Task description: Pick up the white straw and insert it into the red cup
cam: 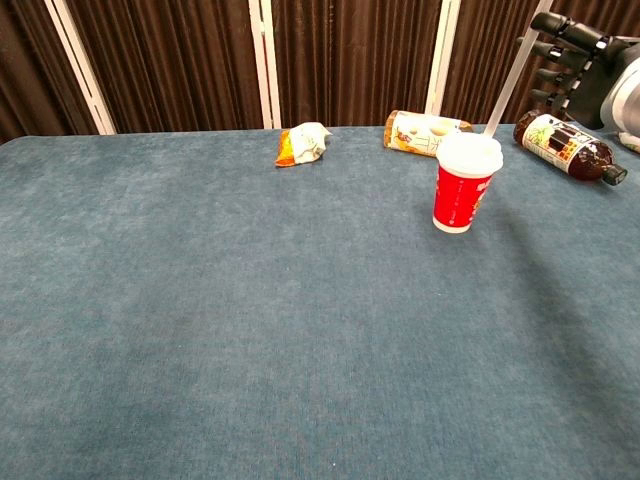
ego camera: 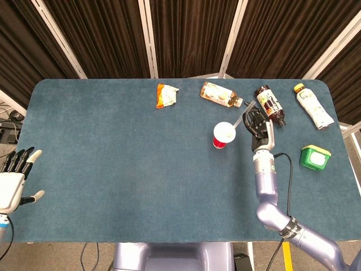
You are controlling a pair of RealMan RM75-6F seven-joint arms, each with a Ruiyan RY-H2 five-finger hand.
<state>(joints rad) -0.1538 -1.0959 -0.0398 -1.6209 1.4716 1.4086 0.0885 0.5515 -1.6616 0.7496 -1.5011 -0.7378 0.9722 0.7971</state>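
The red cup (ego camera: 223, 136) (cam: 465, 184) with a white lid stands upright right of the table's middle. The white straw (ego camera: 239, 122) (cam: 505, 85) slants up and to the right from the lid, its lower end at the lid's centre. My right hand (ego camera: 258, 127) (cam: 575, 60) is just right of the cup and pinches the straw's upper end, with its other fingers spread. My left hand (ego camera: 14, 178) hangs open at the table's left edge, far from the cup, holding nothing.
Along the far edge lie an orange snack packet (ego camera: 166, 95) (cam: 303, 143), a pale drink bottle (ego camera: 220, 94) (cam: 425, 132), a dark bottle (ego camera: 269, 105) (cam: 565, 145) right behind my right hand, and a yellow-capped bottle (ego camera: 313, 105). A green container (ego camera: 315, 157) sits at the right.
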